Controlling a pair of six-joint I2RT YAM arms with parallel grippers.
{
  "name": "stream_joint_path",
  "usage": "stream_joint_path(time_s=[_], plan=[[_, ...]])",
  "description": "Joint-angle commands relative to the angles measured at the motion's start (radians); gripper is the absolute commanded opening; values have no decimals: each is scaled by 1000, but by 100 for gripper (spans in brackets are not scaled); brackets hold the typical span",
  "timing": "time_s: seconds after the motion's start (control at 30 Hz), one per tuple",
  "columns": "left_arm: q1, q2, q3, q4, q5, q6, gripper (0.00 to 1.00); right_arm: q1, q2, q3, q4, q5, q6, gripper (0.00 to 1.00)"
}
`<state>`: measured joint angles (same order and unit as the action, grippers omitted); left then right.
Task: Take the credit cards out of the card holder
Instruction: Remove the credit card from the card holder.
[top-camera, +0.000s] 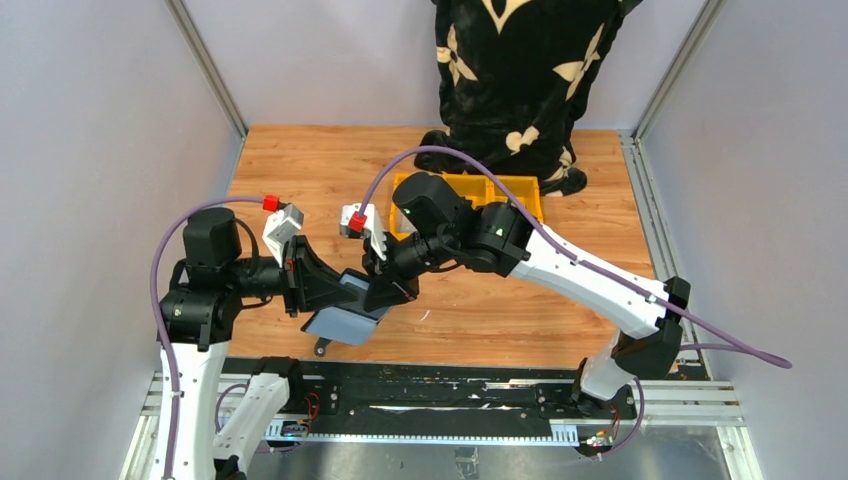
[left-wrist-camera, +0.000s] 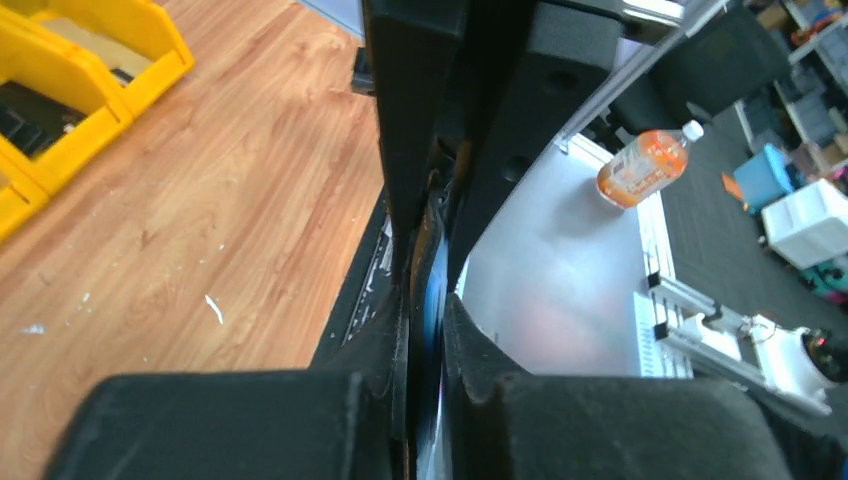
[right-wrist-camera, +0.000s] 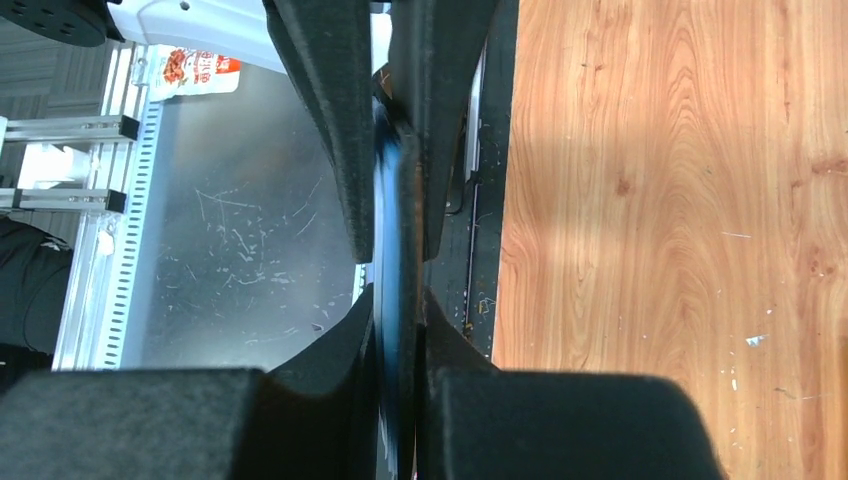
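Note:
The card holder (top-camera: 340, 322) hangs in the air over the table's near edge, held between both grippers. Its grey-blue sleeve side faces up and its short black snap tab (top-camera: 321, 348) dangles below. My left gripper (top-camera: 338, 290) is shut on its left part, and my right gripper (top-camera: 388, 292) is shut on its right part. In the left wrist view the fingers (left-wrist-camera: 428, 330) pinch the holder edge-on (left-wrist-camera: 432, 290), black leather beside a blue sleeve. The right wrist view shows the same pinch (right-wrist-camera: 398, 320) on the black and blue edge (right-wrist-camera: 395, 230). No separate credit card can be made out.
Yellow bins (top-camera: 520, 195) stand at the back of the wooden table, also showing in the left wrist view (left-wrist-camera: 70, 90). A black patterned cloth hangs behind them. The black rail and metal base (top-camera: 430, 400) lie below the held holder.

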<state>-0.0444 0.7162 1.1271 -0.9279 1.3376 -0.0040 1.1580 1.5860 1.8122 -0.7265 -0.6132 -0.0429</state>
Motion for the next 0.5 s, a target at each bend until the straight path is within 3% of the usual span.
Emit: stream_joint_path(time_s=[0.0, 0.07, 0.2, 0.4, 0.47], plan=[[-3, 10, -8, 2, -27, 14, 0, 10, -76, -93, 151, -26, 51, 22], [-3, 13, 3, 0, -39, 36, 0, 0, -161, -240, 348, -16, 121, 41], [-3, 22, 53, 0, -71, 25, 0, -66, -346, -594, 882, -12, 330, 62], [-3, 66, 148, 34, -158, -87, 0, -99, -434, -925, 1490, 80, 594, 73], [-3, 57, 135, 122, -201, -216, 0, -101, -418, -984, 1637, 117, 660, 73]])
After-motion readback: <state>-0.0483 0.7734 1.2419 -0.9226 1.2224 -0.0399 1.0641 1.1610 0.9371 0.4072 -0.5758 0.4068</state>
